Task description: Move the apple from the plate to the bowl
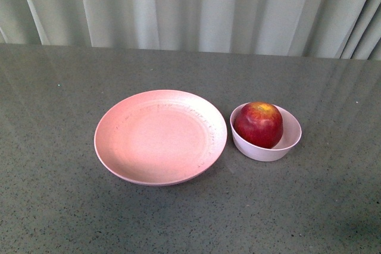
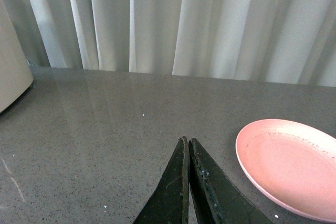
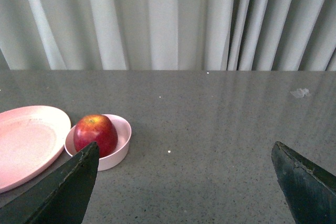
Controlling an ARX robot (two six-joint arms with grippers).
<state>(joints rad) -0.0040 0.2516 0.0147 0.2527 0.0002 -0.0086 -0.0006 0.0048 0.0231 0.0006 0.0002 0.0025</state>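
Observation:
The dark red apple [image 1: 258, 124] sits inside the small pale bowl [image 1: 289, 142], just right of the wide pink plate [image 1: 137, 153], which holds nothing. Neither arm shows in the front view. In the right wrist view the apple [image 3: 95, 132] rests in the bowl [image 3: 122, 145] beside the plate [image 3: 26, 145]; my right gripper [image 3: 185, 150] is open and pulled back from the bowl, nothing between its fingers. My left gripper [image 2: 187, 141] is shut on nothing above bare tabletop, with the plate [image 2: 291, 166] off to one side.
The grey speckled table [image 1: 65, 87] runs back to pale curtains [image 1: 196, 4]. A cream-coloured object [image 2: 10, 72] stands at the table's edge in the left wrist view. A small whitish scrap [image 3: 300, 93] lies on the table far from the bowl.

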